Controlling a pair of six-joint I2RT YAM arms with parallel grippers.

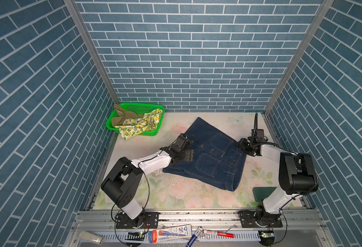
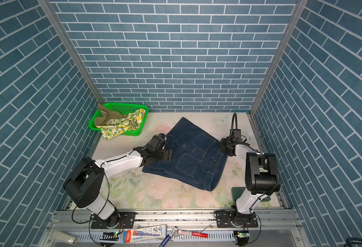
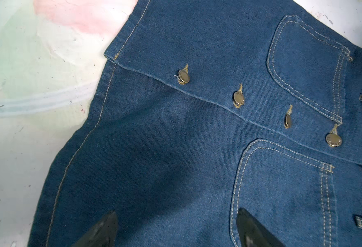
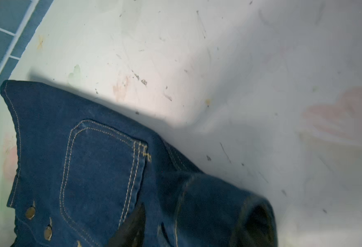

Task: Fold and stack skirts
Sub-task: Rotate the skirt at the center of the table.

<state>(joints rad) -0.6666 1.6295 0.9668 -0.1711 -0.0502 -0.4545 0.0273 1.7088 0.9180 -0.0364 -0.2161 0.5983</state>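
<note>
The dark blue denim skirt (image 1: pixel 210 154) (image 2: pixel 190 154) lies spread on the floral table, buttons and pockets up. My left gripper (image 1: pixel 192 148) (image 3: pixel 177 220) hovers open over its left part, with nothing between the fingers (image 3: pixel 103 231). My right gripper (image 1: pixel 241 145) (image 4: pixel 194 222) is at the skirt's far right corner. Its jaws stand apart with a raised hump of the denim skirt's (image 4: pixel 90 160) waistband between them. The lemon-print skirt (image 1: pixel 137 126) hangs over the front of the green basket (image 1: pixel 133 104), and the khaki skirt (image 1: pixel 122 115) lies inside it.
The basket stands in the table's back left corner against the brick wall. A dark green block (image 1: pixel 263 192) sits at the front right beside the right arm's base. Pens and a tube (image 1: pixel 171 232) lie on the front rail, off the table.
</note>
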